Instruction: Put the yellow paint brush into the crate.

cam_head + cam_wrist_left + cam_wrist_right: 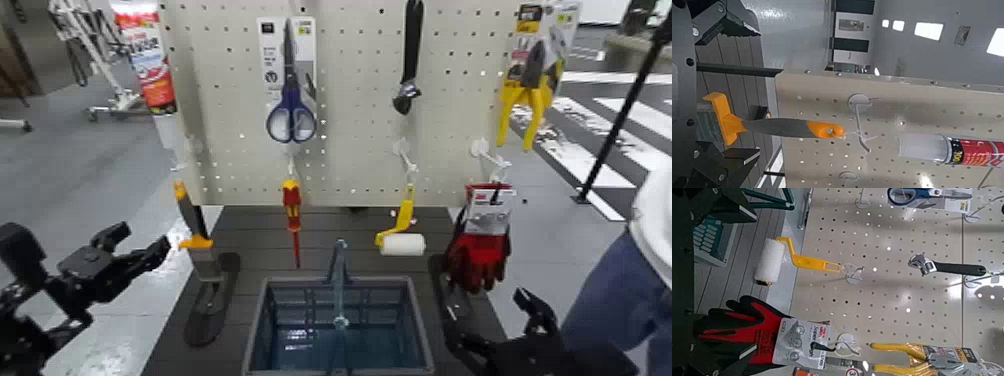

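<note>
The yellow paint brush (192,228) hangs on the pegboard at the left, orange-yellow tip up, yellow collar and grey bristles down. It also shows in the left wrist view (774,125). My left gripper (135,245) is open and empty, just left of the brush at collar height and apart from it. In its wrist view the open gripper (727,90) frames the collar end. The grey-blue crate (262,330) stands on the dark table below the board, its arched handle across the middle. My right gripper (530,315) is open and empty, low at the right of the crate.
The pegboard (350,150) holds blue scissors (290,110), a wrench (408,60), a red-and-yellow screwdriver (292,215), a yellow-handled mini roller (402,238), red-black gloves (480,250), yellow pliers (530,90) and a sealant tube (150,60). A person's leg (630,290) stands at the right.
</note>
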